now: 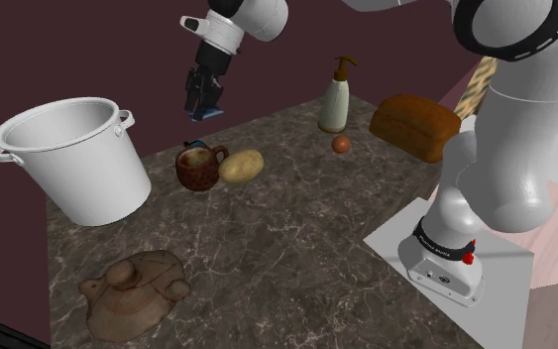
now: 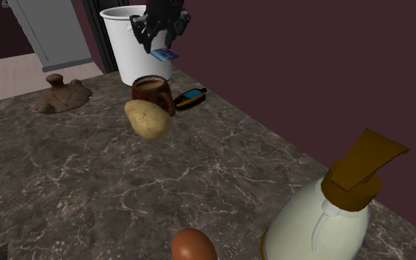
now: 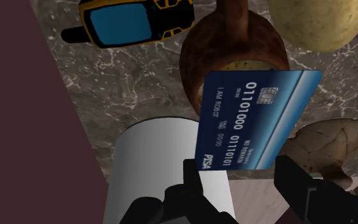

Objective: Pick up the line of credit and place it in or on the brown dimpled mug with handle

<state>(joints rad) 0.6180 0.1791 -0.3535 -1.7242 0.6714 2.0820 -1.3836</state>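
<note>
Pickup done, with the blue credit card (image 3: 257,118) clamped in the jaws and held roughly over the brown dimpled mug (image 1: 199,167) (beside the potato (image 1: 241,166) on the tabletop (image 1: 296,238)); left to do: lowering and release.

The arm (image 1: 509,149) is a chain of glossy white, rounded shells, split by broad dark joint rings (image 1: 512,35). Its white base (image 1: 445,276) carries a black band with small white lettering and a small red button (image 1: 468,258). At the far end sit all-black, blocky jaws.
</note>
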